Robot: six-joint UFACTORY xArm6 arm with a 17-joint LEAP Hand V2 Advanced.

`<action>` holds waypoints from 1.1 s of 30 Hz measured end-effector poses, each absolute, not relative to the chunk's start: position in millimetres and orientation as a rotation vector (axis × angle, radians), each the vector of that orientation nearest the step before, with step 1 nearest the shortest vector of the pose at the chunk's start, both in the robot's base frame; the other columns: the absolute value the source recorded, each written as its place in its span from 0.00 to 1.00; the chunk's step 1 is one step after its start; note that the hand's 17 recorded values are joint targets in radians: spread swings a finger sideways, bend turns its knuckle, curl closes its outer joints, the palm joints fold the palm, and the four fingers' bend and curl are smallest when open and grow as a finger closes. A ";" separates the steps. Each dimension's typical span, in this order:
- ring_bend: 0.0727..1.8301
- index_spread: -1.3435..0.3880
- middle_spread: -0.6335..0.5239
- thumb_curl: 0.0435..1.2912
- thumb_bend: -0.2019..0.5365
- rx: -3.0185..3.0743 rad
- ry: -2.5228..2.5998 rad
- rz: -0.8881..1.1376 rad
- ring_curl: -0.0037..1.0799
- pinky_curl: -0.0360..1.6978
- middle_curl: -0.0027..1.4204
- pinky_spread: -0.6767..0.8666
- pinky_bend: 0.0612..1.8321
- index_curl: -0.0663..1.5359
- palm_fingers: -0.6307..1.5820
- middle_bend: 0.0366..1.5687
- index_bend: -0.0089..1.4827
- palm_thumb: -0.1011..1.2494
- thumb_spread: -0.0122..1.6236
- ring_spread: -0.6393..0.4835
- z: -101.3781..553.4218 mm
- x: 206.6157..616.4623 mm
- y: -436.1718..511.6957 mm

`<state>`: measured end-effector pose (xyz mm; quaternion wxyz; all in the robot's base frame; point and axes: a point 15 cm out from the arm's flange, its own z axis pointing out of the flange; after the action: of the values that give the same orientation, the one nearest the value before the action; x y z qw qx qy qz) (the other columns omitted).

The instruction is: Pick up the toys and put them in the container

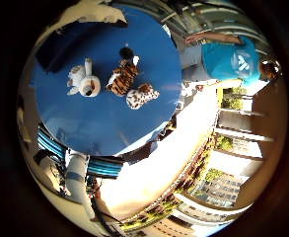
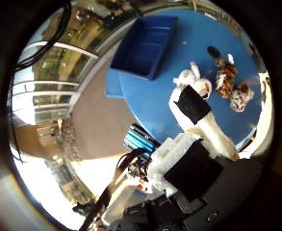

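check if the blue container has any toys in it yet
Empty: the blue container shows only its bare floor. The white toy, tiger toy and spotted toy all lie out on the blue table.

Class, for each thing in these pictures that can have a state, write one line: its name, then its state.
White plush toy: lying on the table, not held.
Tiger plush toy: lying on the table.
Spotted plush toy: lying beside the tiger.
Blue container: empty, on the table.
Hand: open, holding nothing.
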<state>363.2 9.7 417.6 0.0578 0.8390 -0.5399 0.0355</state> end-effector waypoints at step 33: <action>0.12 0.59 0.55 0.30 0.24 2.370 -1.321 -0.297 0.30 0.12 0.22 0.69 0.27 0.21 0.29 0.08 0.11 0.62 0.67 0.77 196.9 497.7 -202.2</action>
<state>497.7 -202.2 196.9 0.2045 0.8499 -0.4739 -0.1064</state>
